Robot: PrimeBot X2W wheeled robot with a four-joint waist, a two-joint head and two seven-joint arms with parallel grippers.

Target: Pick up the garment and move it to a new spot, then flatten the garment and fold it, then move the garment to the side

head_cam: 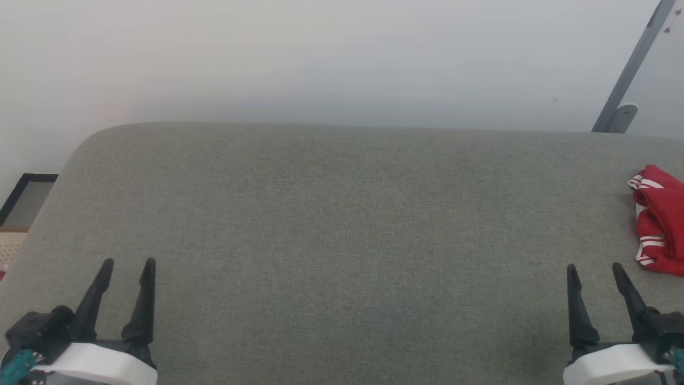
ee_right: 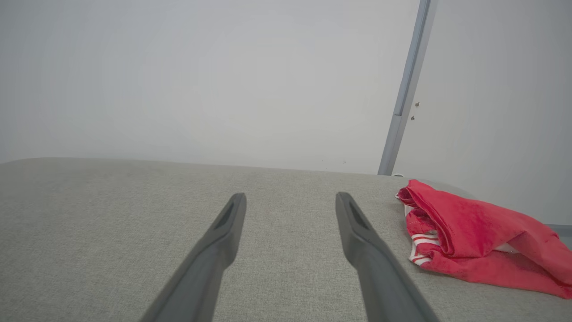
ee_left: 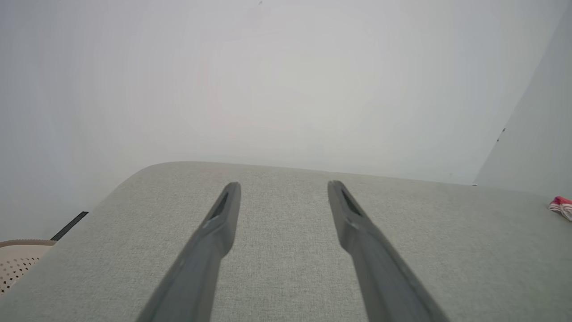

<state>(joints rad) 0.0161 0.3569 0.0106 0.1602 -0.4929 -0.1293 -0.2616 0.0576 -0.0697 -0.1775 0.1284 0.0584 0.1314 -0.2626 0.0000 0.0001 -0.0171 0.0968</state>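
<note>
- The crumpled soft red jersey shirt with white striped trim (head_cam: 658,219) lies at three o'clock on the grey woven padded surface (head_cam: 342,214).
- The left gripper (head_cam: 129,262), at seven o'clock, and the right gripper (head_cam: 594,266), at five o'clock, both stand spread wide and empty.
- Risk: the head view cuts the shirt off, so it may overhang the edge. A shallow pinch could catch one layer and drag it off.

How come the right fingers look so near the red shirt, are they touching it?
Apart. The right wrist view shows bare grey cushion between the fingers of the open right gripper and the crumpled garment.
</note>
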